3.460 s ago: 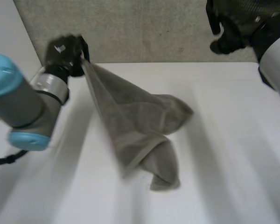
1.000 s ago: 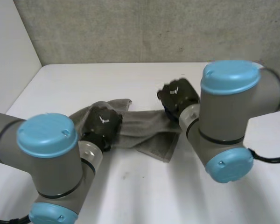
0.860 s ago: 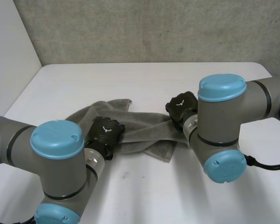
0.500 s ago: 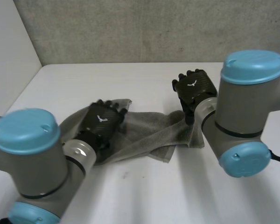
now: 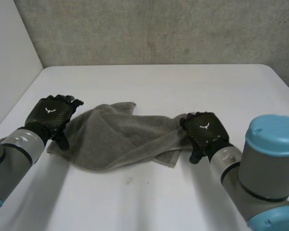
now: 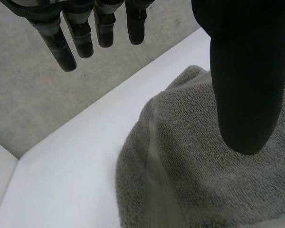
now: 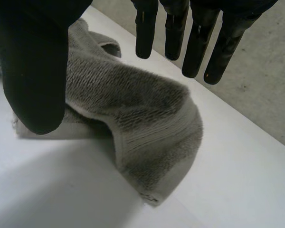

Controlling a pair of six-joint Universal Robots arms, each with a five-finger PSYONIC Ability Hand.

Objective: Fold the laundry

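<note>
A grey terry towel (image 5: 123, 137) is lying rumpled on the white table (image 5: 149, 82), stretching sideways in a loose, uneven band instead of lying flat. Its far edge is bunching up into a small raised corner, while a folded under-layer is poking out at the near side with a squared corner. At one end the cloth is humping into a thick, rounded fold, with a flat woven hem band running along its edge.

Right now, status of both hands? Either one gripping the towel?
Left hand: open, fingers straight, at one end of the towel, holding nothing.
Right hand: open, fingers straight, at the other end, holding nothing.
</note>
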